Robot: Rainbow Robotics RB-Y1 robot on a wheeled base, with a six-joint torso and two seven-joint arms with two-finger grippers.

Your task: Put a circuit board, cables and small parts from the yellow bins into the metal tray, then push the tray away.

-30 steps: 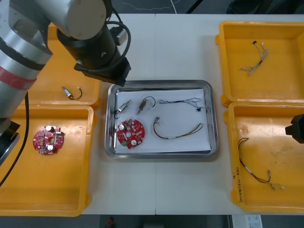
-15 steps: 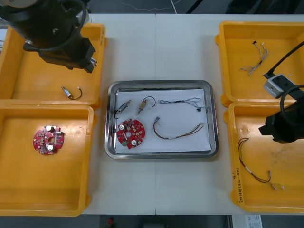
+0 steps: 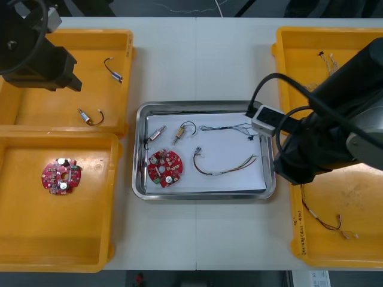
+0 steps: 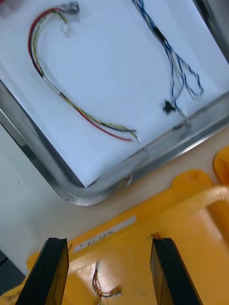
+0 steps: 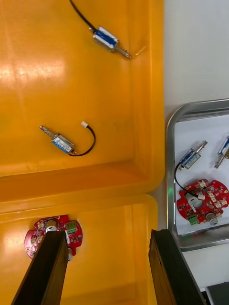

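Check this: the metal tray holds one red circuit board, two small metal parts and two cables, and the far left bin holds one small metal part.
One thing is wrong: the far left bin holds two small metal parts, not one, as the front view shows. The rest stands: the metal tray holds one red circuit board, two small metal parts and two cables.

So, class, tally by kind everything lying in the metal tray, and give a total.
Round red circuit board: 1
Small metal parts: 2
Twisted blue and white cable: 1
Red and yellow cable: 1
Total: 5
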